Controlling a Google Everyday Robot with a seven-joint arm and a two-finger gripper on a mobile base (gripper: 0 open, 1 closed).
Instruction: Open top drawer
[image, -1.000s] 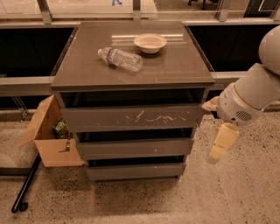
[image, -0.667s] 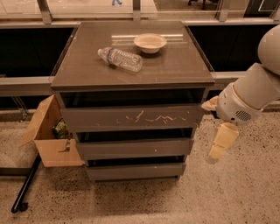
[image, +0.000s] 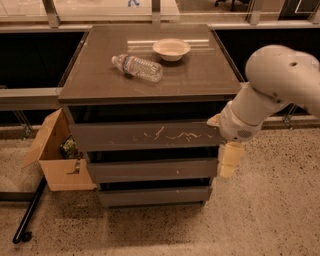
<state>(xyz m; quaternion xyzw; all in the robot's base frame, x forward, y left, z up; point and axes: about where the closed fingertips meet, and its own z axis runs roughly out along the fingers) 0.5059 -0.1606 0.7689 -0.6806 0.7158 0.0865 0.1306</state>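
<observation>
Right of top drawer (image: 125, 137), gripper (image: 227, 167) now nearer

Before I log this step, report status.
Tool at right end of top drawer. Drawer looks shut. Box on floor left, bottle and bowl on top, none blocking.

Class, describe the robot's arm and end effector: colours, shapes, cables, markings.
The arm is smooth white with bulbous rounded segments, small dark dots and a greyish wrist band. The end effector, at the right end of the top drawer, is pale cream. No cables show.

Countertop (image: 200, 75), gripper (image: 229, 162) alongside, holds bottle (image: 137, 67), bowl (image: 171, 48) (maybe paper).
</observation>
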